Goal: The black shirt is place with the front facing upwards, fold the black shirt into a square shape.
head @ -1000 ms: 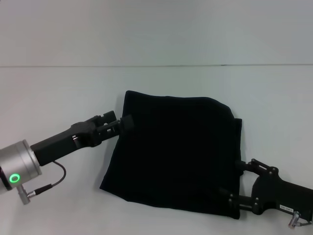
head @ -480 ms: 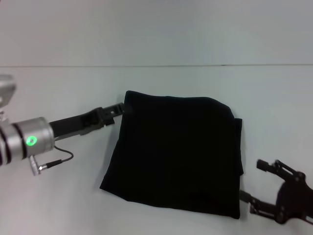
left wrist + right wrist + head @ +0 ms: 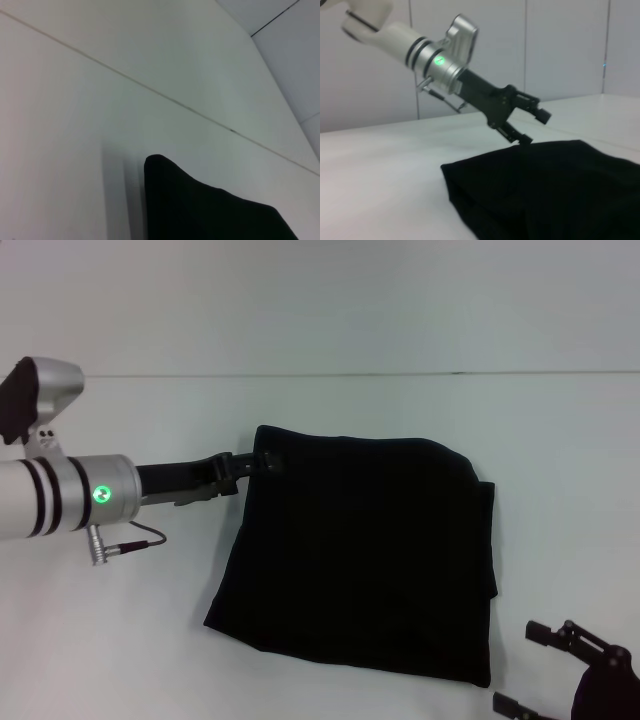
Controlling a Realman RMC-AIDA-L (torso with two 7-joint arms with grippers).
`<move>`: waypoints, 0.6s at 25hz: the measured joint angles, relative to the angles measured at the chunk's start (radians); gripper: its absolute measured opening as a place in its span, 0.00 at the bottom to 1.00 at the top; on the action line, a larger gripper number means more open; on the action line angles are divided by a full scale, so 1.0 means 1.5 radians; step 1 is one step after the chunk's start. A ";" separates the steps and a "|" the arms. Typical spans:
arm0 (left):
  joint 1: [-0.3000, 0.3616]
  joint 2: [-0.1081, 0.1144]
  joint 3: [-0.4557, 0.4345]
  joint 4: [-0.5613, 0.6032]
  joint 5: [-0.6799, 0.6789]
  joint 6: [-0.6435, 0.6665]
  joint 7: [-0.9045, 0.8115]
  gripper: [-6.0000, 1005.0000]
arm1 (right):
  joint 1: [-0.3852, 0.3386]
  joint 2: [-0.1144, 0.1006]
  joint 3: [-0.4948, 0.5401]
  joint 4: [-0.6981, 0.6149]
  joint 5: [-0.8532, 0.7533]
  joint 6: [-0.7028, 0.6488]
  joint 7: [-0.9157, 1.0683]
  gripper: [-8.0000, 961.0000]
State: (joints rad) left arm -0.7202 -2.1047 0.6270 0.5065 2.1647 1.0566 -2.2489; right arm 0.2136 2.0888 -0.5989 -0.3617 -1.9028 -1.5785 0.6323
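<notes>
Head view: the black shirt [image 3: 365,555] lies folded mid-counter [image 3: 330,330]; left claw [image 3: 262,462] at its 10 o'clock corner, right claw [image 3: 527,668] spread at 5 o'clock. Right wrist view: left claw [image 3: 532,128] spread above the shirt [image 3: 555,190].

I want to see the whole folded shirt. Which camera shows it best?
The head view: the black shirt lies folded into a rough square on the white table, with all its edges in sight. The left wrist view shows only its far end; the right wrist view sees it low from the side, partly cut off.
</notes>
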 joint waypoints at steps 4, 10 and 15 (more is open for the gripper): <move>-0.007 -0.002 0.012 -0.004 0.001 -0.020 -0.001 0.94 | 0.000 0.001 0.002 0.000 -0.010 0.003 0.000 0.96; -0.014 -0.004 0.019 -0.012 0.005 -0.031 -0.001 0.94 | 0.003 0.001 0.002 0.001 -0.010 0.004 0.001 0.96; -0.018 -0.012 0.035 -0.021 0.006 -0.049 0.003 0.94 | 0.005 0.001 0.003 0.001 -0.009 0.004 0.002 0.96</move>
State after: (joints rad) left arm -0.7471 -2.1224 0.6796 0.4755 2.1732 0.9823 -2.2446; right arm 0.2209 2.0908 -0.5951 -0.3605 -1.9166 -1.5723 0.6359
